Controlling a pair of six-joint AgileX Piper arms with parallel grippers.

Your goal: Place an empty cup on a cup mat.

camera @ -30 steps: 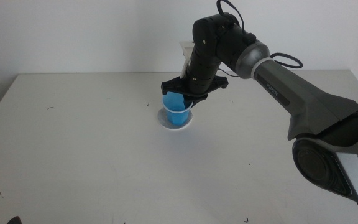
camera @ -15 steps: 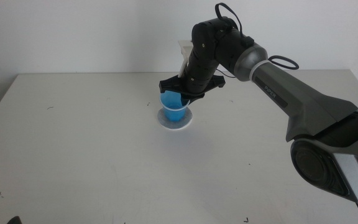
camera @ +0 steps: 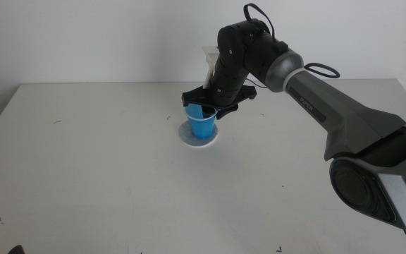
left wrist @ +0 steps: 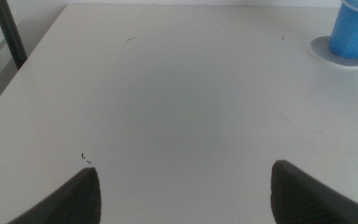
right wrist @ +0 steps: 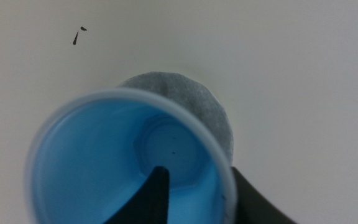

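The right gripper (camera: 204, 110) is letting go of the cup's rim, one of its jaws inside, over the cup mat (camera: 199, 136). The left wrist view shows the cup's base on the mat, and the left gripper (left wrist: 185, 190) waiting with jaws wide above the counter (left wrist: 166, 99).

small print on right arm (camera: 309, 101) link, unreadable, no other text

Cup (camera: 202, 125) now upright on cup mat (camera: 189, 138), was tilted; right gripper (camera: 213, 109) apparently shifted slightly.
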